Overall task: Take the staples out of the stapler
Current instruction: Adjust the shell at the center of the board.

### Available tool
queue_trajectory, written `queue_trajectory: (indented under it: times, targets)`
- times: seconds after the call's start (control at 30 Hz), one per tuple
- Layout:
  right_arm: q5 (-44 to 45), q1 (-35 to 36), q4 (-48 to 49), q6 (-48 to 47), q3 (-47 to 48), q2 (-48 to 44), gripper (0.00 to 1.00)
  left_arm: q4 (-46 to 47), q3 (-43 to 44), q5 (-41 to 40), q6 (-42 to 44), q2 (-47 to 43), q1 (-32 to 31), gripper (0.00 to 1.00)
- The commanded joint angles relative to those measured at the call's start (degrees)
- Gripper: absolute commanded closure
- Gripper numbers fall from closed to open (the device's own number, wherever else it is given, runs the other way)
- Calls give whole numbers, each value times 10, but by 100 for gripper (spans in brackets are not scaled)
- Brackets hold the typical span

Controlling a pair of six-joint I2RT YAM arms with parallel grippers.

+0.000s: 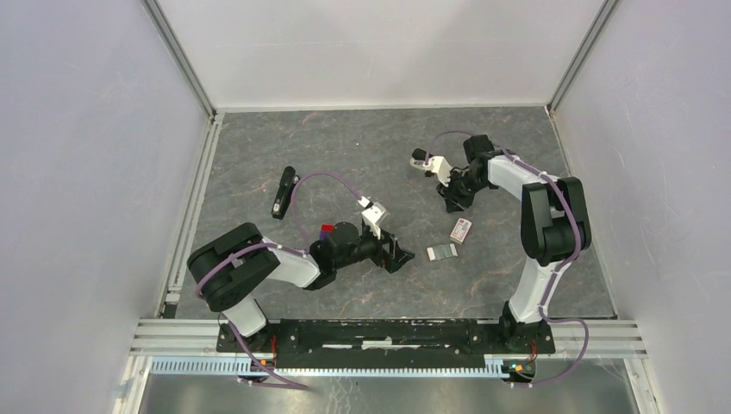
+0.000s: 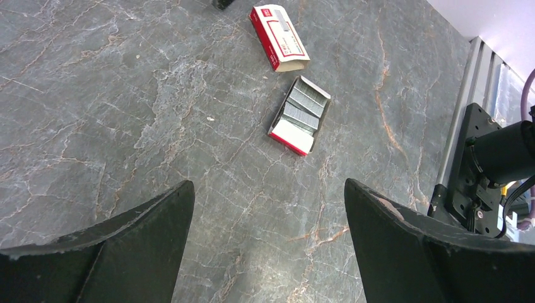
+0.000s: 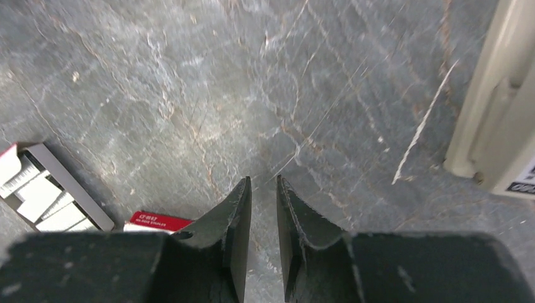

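Note:
The black stapler (image 1: 284, 191) lies on the table at the back left, apart from both grippers. Silvery strips of staples (image 2: 301, 108) lie in a small open red-edged tray (image 2: 291, 134), (image 1: 441, 252), (image 3: 76, 189). My left gripper (image 1: 398, 254), (image 2: 268, 186) is open wide just left of that tray, low over bare table, with nothing between its fingers. My right gripper (image 1: 450, 205), (image 3: 263, 180) points down at the table behind the tray. Its jaws stand a narrow gap apart and hold nothing.
A red-and-white little box (image 1: 461, 228), (image 2: 277, 36) lies between the tray and the right gripper. A small red block (image 1: 328, 229) sits by the left arm. A thin pale pin-like line (image 3: 423, 132) lies on the marble near a beige part (image 3: 498, 95).

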Motion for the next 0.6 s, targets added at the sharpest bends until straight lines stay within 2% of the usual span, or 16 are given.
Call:
queue_trajectory:
  times: [0.0, 0.57]
  targets:
    - [49, 5, -41, -23, 7, -2, 73, 41, -11, -14, -17, -22, -1, 6]
    - [87, -8, -14, -27, -140, -108, 71, 38, -21, 0, -35, -35, -2, 6]
